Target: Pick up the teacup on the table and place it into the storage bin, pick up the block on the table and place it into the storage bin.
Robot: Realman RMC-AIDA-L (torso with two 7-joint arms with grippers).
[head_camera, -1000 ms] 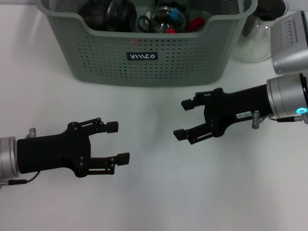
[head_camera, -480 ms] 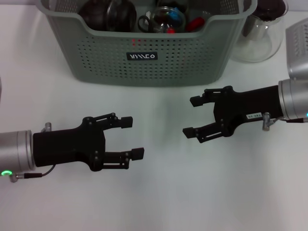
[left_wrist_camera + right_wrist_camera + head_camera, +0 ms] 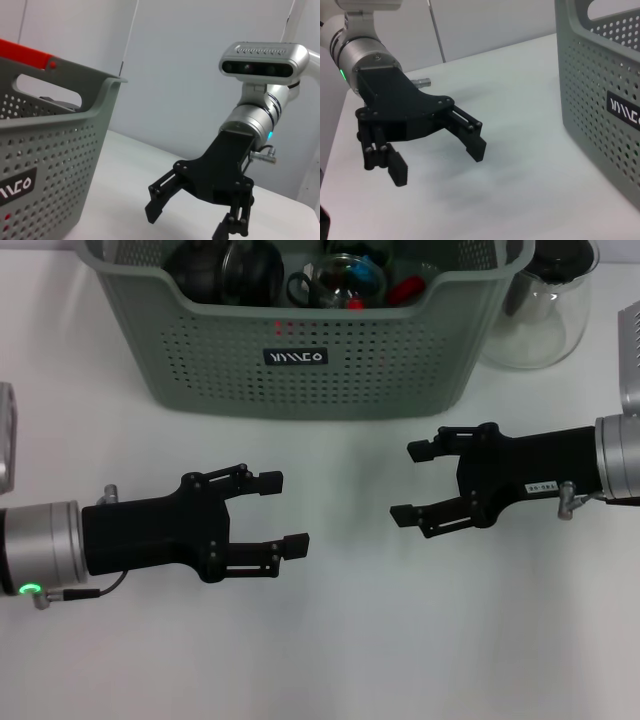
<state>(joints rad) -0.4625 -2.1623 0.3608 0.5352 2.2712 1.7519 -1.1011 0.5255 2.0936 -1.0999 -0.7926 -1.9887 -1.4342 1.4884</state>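
Storage bin [image 3: 300, 340] sits at the far edge of the tabletop [image 3: 340, 640], centre, label side facing the robot; grey-green plastic, perforated walls, front rim cut lower than the sides. Inside it: a clear glass teacup [image 3: 345, 280] with a dark handle, something red beside it [image 3: 408, 288] that may be the block but too hidden to tell, and a dark round pot [image 3: 225, 268]. No cup or block visible out on the bare tabletop, so both items look to be in the bin already. Judgement: the teacup is light, rigid, slick and breakable, best taken across the rim or body with gentle closing; a block would be light, stiff and easy to pinch on flat sides; the bin is light, slightly flexible, would slide if bumped. A clear glass pot with dark lid [image 3: 540, 310] stands just beside the bin at the far right corner. Left end effector [image 3: 282, 513] hovers over the tabletop nearer the robot, left of centre, jaws wide apart, holding nothing. Right end effector [image 3: 411, 483] is right of centre, pointing toward the left one, jaws also wide, empty. The two are apart with bare tabletop between them. Plenty of open surface near the robot's edge; the tight spot is the far right, by the glass pot.
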